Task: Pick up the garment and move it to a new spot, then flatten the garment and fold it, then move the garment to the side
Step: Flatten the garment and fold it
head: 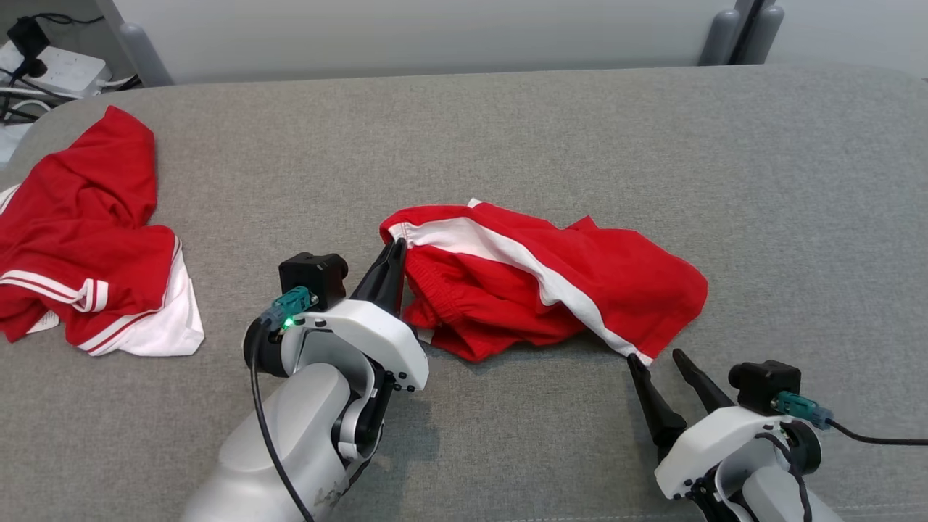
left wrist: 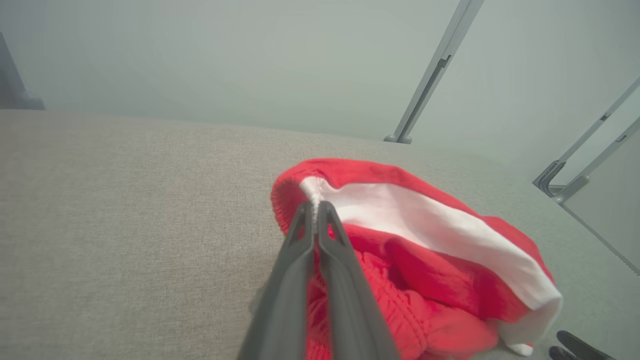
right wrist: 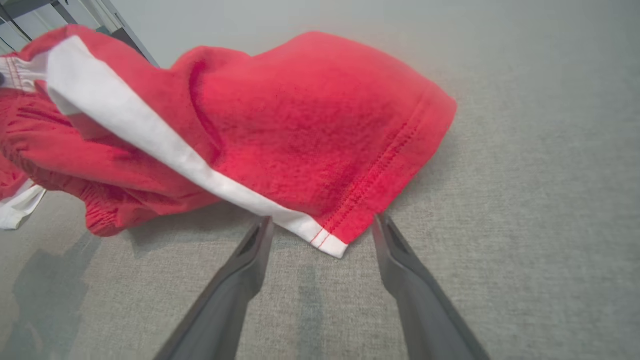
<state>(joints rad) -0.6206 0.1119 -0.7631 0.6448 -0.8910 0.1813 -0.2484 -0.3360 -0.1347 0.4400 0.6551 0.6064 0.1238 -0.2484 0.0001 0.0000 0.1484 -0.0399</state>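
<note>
The garment (head: pixel 551 286) is a pair of red shorts with a white side stripe, lying crumpled in the middle of the grey table. My left gripper (head: pixel 395 250) is shut on the garment's waistband corner at its left end; the left wrist view shows the two fingers pressed together on the white stripe end of the garment (left wrist: pixel 425 235). My right gripper (head: pixel 658 355) stands open at the garment's lower right corner, its fingers on either side of the hem corner of the garment (right wrist: pixel 330 240) without touching it.
A second red and white garment (head: pixel 87 239) lies crumpled at the table's left edge. A white power strip with cables (head: pixel 51 69) sits beyond the far left corner. The grey table (head: pixel 761 181) stretches bare to the right and back.
</note>
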